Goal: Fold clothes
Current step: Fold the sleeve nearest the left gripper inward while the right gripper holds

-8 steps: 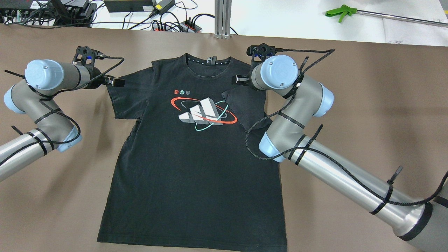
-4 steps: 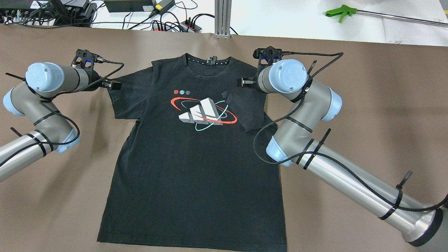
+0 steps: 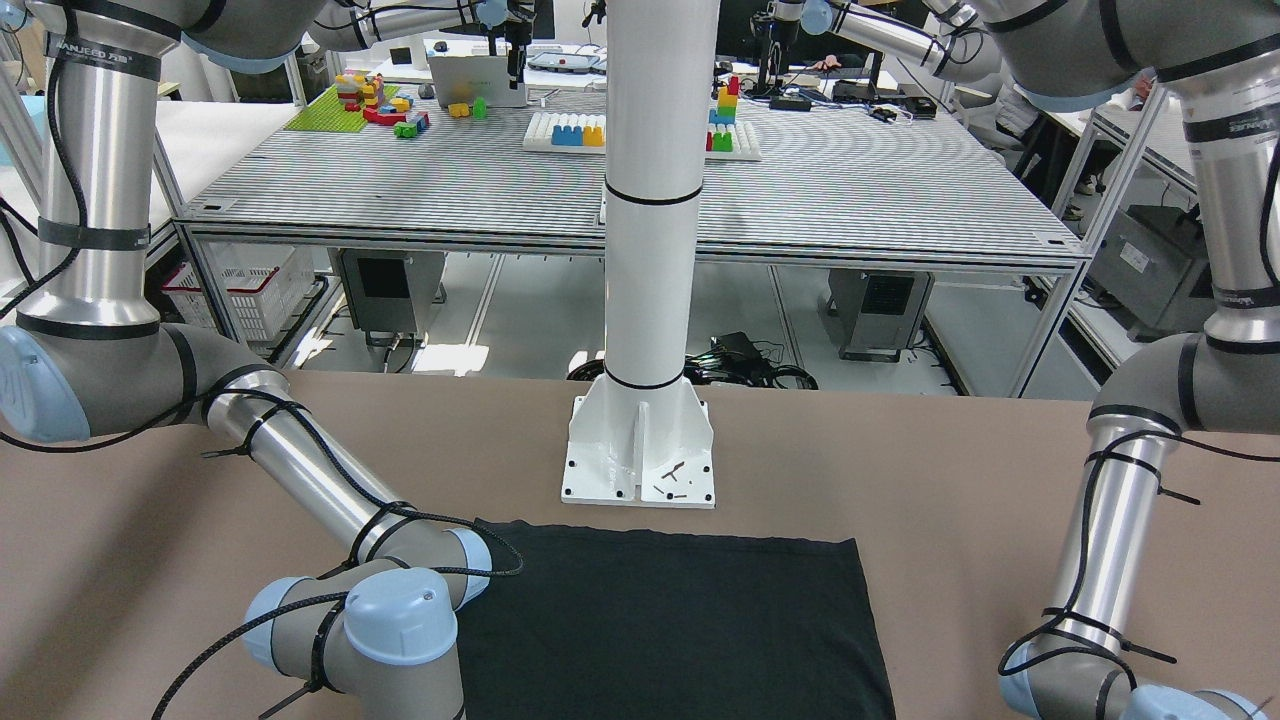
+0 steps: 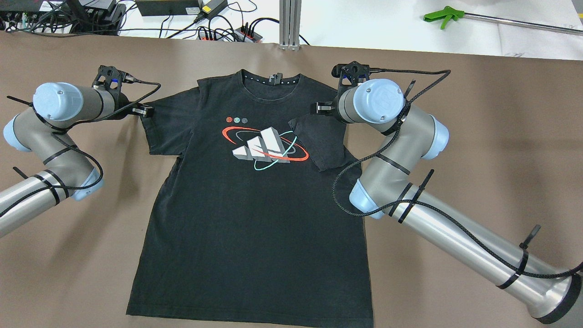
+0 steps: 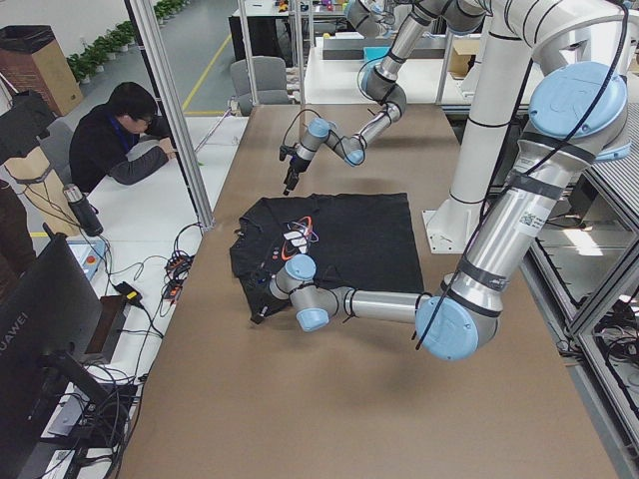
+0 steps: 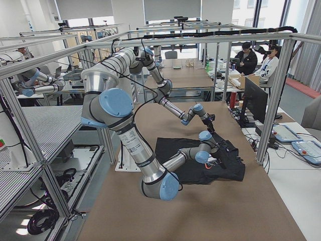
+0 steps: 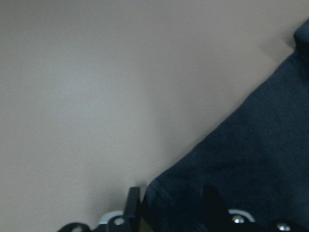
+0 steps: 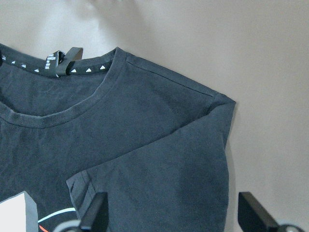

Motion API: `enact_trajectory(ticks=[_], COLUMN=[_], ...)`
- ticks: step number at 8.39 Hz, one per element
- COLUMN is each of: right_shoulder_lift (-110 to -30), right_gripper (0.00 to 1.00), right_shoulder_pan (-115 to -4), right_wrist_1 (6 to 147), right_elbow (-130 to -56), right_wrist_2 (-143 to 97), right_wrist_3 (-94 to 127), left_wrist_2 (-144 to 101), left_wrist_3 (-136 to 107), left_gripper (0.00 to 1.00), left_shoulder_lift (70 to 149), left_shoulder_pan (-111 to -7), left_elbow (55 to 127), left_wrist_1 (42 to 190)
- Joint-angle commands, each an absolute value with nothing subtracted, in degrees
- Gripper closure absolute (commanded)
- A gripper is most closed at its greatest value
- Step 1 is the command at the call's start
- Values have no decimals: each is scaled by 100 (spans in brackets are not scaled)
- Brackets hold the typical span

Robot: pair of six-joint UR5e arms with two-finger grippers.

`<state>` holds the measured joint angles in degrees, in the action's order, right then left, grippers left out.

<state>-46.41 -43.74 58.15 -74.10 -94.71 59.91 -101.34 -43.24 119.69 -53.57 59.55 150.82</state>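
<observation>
Black T-shirt [image 4: 246, 218] lies flat, front up, on the brown table [image 4: 478, 136], with its long axis running away from the robot and the collar [image 4: 271, 89] at the far end.

The left gripper [image 4: 143, 110] is at the outer hem of the spread left sleeve [image 4: 164, 127]. In the wrist view its fingers [image 7: 133, 203] are still well apart, closing astride the hem; the cloth is not pinched yet. The sleeve and shirt body lie toward the robot's right of this gripper, so the fold would probably go inward, toward the print. The left arm is the nearer one for that.

The logo [image 4: 264, 148] mid-chest is three slanted white bars with red and teal ellipses and three small dots above. No lettering is readable. The neck tag [image 8: 60, 60] is too small to read.

The right sleeve [image 4: 319, 141] is already folded in over the chest, its corner touching the print. The right gripper [image 4: 319, 108] hovers at that shoulder with fingers [image 8: 94, 215] spread wide, holding nothing.
</observation>
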Motion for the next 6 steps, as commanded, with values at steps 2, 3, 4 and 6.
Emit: enact_trajectory(ticks=[2,3,4,6], right_shoulder_lift=[-4667,-4667,-4667,-4658], right_gripper=[6,6,6,6], right_shoulder_pan=[-4368,-4368,-4368,-4368], right_wrist_1=[5818,5818,5818,5818], right_elbow=[-7418,-7418,-7418,-7409], right_wrist_2=[-9466,-9466,-9466,-9466], right_wrist_3=[5985,5985,5985,5985], left_wrist_2=[-10134,-10177,-10247,-10450], left_wrist_3=[-4464,-4508,-4631,-4806], left_gripper=[100,100,100,100], left_shoulder_lift=[12023,12128,12320,12340], left_shoulder_pan=[-5326,-5344,-5396,-5475], left_elbow=[6011,6047,6195,7455], left_wrist_1=[15038,14899,14462,12894])
